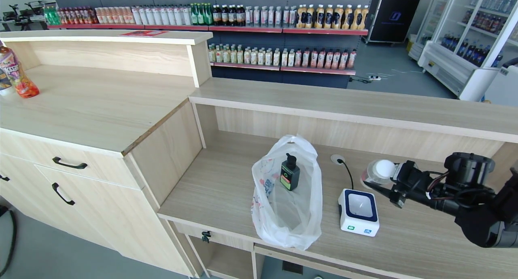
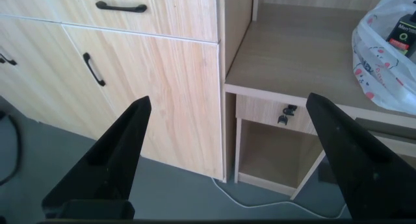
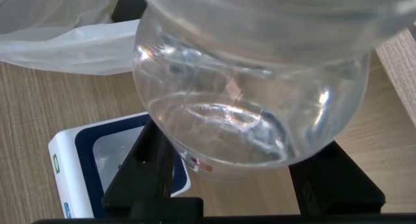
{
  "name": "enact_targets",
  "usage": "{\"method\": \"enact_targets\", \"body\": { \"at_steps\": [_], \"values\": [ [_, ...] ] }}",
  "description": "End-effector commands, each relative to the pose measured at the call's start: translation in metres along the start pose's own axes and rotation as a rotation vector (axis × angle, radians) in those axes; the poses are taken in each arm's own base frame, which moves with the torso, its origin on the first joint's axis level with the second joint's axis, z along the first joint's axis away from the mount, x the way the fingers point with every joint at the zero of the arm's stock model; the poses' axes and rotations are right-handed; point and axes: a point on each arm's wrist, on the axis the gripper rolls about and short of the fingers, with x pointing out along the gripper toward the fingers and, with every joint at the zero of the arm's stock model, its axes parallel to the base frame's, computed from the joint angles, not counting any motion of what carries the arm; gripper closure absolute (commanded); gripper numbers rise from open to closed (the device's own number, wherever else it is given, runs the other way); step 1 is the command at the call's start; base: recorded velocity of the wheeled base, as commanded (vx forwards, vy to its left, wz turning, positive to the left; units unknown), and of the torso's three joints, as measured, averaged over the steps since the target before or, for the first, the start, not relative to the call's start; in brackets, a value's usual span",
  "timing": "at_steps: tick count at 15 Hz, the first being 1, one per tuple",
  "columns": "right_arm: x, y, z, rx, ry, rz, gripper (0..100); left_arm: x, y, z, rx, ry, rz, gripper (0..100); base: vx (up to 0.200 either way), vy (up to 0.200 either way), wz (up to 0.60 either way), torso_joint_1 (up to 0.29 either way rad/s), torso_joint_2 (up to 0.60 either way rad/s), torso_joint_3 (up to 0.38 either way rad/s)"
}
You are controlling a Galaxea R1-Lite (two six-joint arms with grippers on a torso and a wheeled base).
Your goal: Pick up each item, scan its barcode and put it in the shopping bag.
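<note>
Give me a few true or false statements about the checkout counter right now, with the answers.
1. The right gripper holds a clear bottle. True.
2. The shopping bag is empty. False: a dark pump bottle sits inside it.
3. The scanner stands on the counter beside the bag. True.
4. The left gripper is shut. False: it is wide open.
</note>
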Motion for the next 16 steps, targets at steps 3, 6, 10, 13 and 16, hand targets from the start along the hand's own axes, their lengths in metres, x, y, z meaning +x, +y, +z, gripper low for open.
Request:
{"method": "enact_targets", "body": {
  "at_steps": [3, 6, 10, 13, 16],
  "values": [
    [0.0, 0.001, -0.001, 0.002, 0.002, 0.002, 100, 0.0, 0.0, 0.0, 0.0, 0.0, 0.001, 0, 0.0, 0.0, 0.0, 0.0, 0.0, 0.0],
    [-0.01, -0.015, 0.018, 0.05, -0.023, -0.045, 100, 0.0, 0.0, 0.0, 0.0, 0.0, 0.001, 0, 0.0, 0.0, 0.0, 0.0, 0.0, 0.0],
    [-0.074, -0.053, 0.087, 0.376, 0.045, -0.247, 100, 0.0, 0.0, 0.0, 0.0, 0.0, 0.001, 0, 0.0, 0.0, 0.0, 0.0, 0.0, 0.0],
    [-0.122, -0.047, 0.097, 0.447, 0.228, -0.422, 100, 0.0, 0.0, 0.0, 0.0, 0.0, 0.001, 0, 0.0, 0.0, 0.0, 0.0, 0.0, 0.0],
    [-0.145, -0.044, 0.096, 0.516, 0.352, -0.51, 100, 0.0, 0.0, 0.0, 0.0, 0.0, 0.001, 0, 0.0, 0.0, 0.0, 0.0, 0.0, 0.0]
  ]
}}
